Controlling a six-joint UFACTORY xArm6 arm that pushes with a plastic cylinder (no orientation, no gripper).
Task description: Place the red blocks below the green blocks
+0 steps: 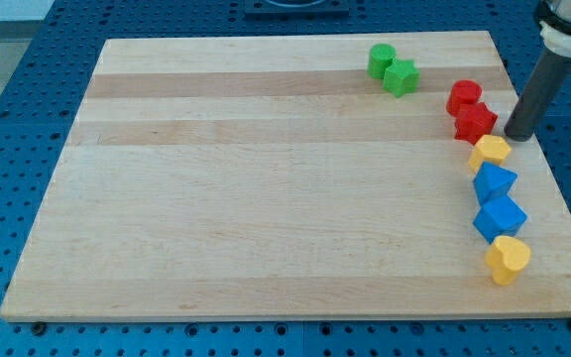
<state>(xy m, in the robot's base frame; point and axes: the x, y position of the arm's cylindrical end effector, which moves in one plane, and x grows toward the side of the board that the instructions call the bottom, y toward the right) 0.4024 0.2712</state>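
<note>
Lab: blue perforated bench [28, 119]

Dark rod [537, 91] enters from view's top right corner, leaning slightly, upper end toward view's right. White collar above rod. My tip [518, 136] low near view's right edge, apparently touching surface; contact unclear.
</note>
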